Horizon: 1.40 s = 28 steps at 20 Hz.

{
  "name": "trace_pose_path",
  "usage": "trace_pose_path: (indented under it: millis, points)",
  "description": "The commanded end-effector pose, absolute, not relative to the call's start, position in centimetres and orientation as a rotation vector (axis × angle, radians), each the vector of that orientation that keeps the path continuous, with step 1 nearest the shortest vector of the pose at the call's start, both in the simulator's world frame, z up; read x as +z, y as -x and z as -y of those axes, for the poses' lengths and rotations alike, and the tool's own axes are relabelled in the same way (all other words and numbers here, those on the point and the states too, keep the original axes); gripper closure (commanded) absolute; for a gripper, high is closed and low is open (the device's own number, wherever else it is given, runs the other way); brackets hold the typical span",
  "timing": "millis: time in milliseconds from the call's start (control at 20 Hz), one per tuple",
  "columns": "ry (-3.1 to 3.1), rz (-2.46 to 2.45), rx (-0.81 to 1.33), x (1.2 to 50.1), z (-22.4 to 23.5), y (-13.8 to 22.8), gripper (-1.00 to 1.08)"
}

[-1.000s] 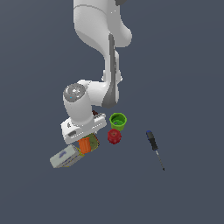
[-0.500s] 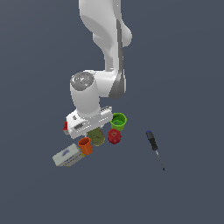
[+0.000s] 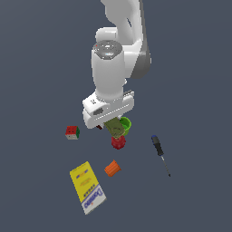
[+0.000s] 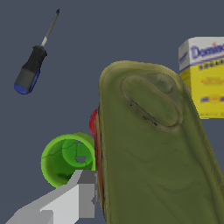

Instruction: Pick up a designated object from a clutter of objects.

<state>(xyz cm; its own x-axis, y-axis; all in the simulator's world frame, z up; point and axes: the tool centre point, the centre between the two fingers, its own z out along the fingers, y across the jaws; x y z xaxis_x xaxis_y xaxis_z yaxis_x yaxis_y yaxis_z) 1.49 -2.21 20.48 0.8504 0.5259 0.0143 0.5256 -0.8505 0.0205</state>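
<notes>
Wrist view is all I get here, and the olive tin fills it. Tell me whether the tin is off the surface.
Observer: Yes. In the exterior view the olive tin hangs under the gripper, above the red knobbly lump.
Operator: Report what lies outside my picture.
Observer: A coloured puzzle cube sits alone toward the exterior view's left, clear of the arm.
Operator: Say how the yellow-and-white box lies.
Observer: The yellow-and-white box lies flat, with an orange cup on its side beside it.
</notes>
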Motion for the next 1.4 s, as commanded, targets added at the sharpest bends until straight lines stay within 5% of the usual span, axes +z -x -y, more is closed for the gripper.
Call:
trace_pose_path:
  millis: [0,750,1350]
  points:
    - [-3.005,-0.856,0.032,23.1,0.2,-1.0,1.08]
    - [-3.013,-0.868,0.007,36.9,-10.7,1.6,1.08]
    - [-3.018,-0.872,0.001,41.8,-14.6,2.0,1.08]
